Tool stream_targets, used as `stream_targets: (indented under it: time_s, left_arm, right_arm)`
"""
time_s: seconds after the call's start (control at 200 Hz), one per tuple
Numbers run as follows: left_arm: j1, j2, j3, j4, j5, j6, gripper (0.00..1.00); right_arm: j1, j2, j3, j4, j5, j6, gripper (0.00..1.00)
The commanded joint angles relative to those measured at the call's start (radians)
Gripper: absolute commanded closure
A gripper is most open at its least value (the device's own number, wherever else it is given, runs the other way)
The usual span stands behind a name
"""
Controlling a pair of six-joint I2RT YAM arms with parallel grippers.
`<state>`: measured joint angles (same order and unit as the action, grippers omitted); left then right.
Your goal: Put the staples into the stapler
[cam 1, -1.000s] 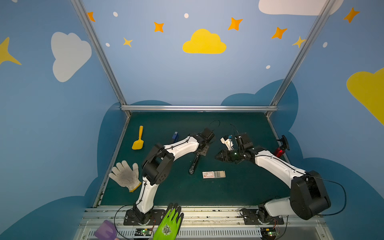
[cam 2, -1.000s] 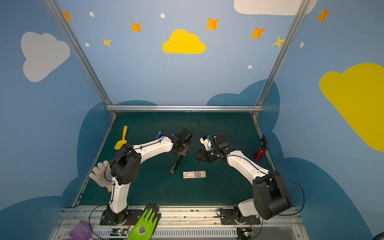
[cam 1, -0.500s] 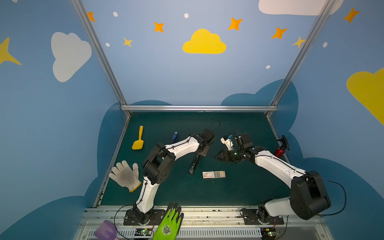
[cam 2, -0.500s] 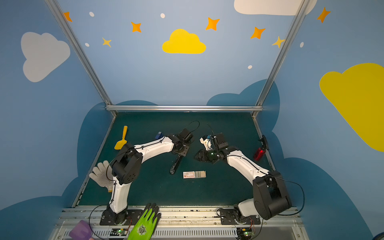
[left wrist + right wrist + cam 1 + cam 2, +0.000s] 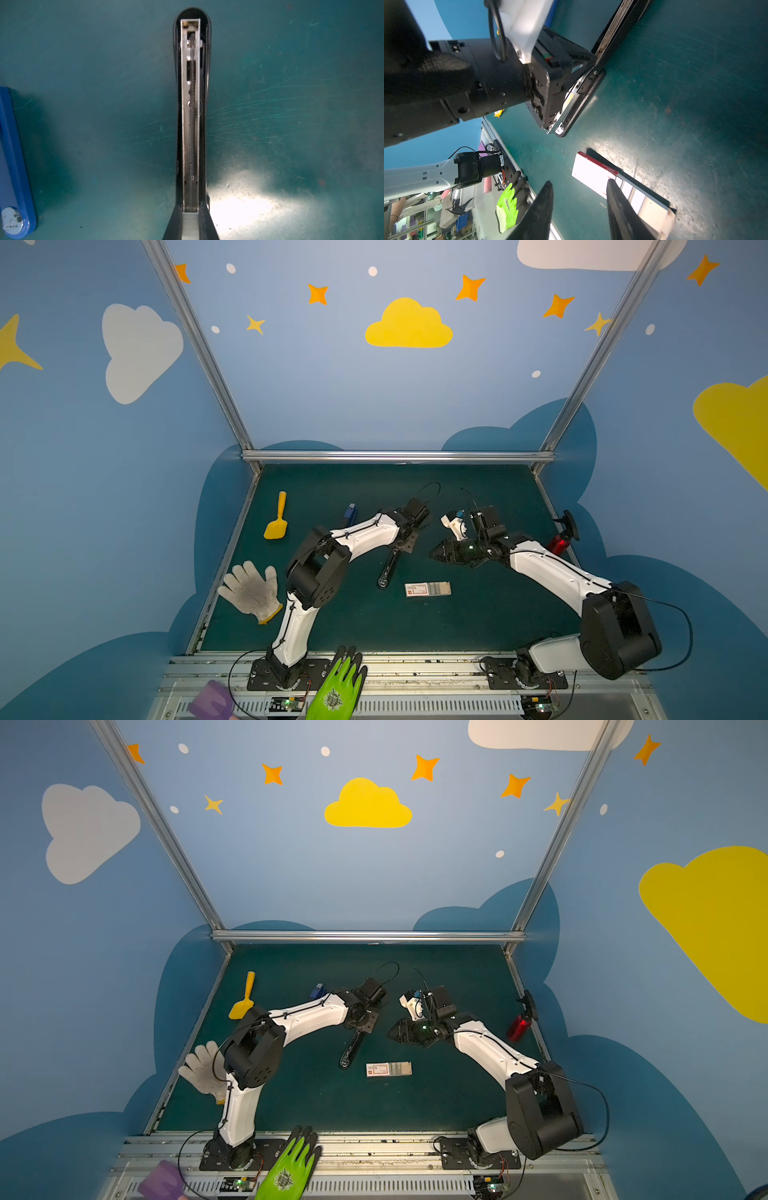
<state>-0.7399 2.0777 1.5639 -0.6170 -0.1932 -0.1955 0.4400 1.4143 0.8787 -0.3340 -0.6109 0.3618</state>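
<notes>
Both top views: left gripper clamped on the opened stapler, right gripper free beside it.
Nearest, a green glove drapes the front rail. On the green mat, the staples show as grey strips in the half-slid drawer of their white, red-labelled box, which lies flat just right of the stapler's near tip. Beyond, the left fingers pinch narrowly on the stapler's middle, its silver channel facing up. The right fingers stand moderately apart, holding nothing, clear of the box. Farther back lies a yellow scoop.

White arm shells, black joints, black base plates, tapered black pincer fingers.
</notes>
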Motion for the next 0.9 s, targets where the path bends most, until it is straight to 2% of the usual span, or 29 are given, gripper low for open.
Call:
stream_targets:
  time_s: [0.0,0.24,0.431,0.571,0.736,0.896]
  left_arm:
    - [-0.006,-0.021,-0.023,-0.013,-0.006,-0.01,0.83]
    - [-0.01,-0.072,-0.045,-0.019,-0.022,-0.016,0.66]
    - [-0.002,-0.099,-0.004,-0.055,-0.021,-0.014,0.62]
    - [0.033,-0.095,0.049,-0.088,0.046,-0.018,0.57]
    - [0.082,-0.029,0.134,-0.151,0.128,-0.023,0.54]
    - [0.099,0.031,0.182,-0.17,0.152,-0.017,0.54]
  right_arm:
    - [-0.004,-0.003,0.003,-0.003,-0.007,-0.005,0.57]
    - [-0.005,-0.002,0.002,0.004,-0.01,0.001,0.57]
    - [-0.007,-0.03,0.006,-0.016,0.002,-0.004,0.57]
    - [-0.009,-0.055,0.005,-0.038,0.008,-0.012,0.57]
    - [-0.004,-0.077,-0.018,-0.01,-0.013,-0.003,0.56]
    - [0.009,-0.081,-0.026,-0.003,-0.01,0.008,0.56]
